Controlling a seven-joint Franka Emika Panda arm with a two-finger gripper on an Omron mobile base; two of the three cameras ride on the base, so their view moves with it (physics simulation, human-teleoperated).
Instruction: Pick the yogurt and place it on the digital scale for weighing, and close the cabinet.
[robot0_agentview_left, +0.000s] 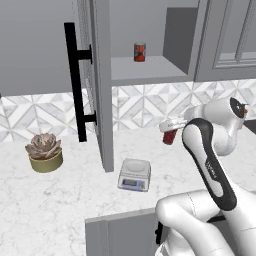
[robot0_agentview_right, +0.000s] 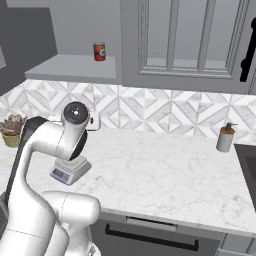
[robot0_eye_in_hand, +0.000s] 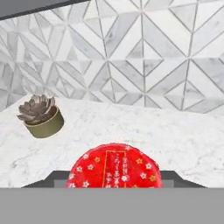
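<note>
Yogurt (robot0_agentview_left: 169, 135) clenched in gripper (robot0_agentview_left: 168, 128) (carry step), aloft beyond digital scale (robot0_agentview_left: 134, 174) near backsplash; next we lower onto platform; cabinet (robot0_agentview_left: 100, 90) door open.

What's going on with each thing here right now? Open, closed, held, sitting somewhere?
Yogurt: held in the air by the tool, right of the scale.
Digital scale: on the counter, platform bare.
Cabinet: door swung open.
Red can: upright on the cabinet shelf.
Succulent: standing on the counter.
Soap dispenser: upright beside the sink.
</note>
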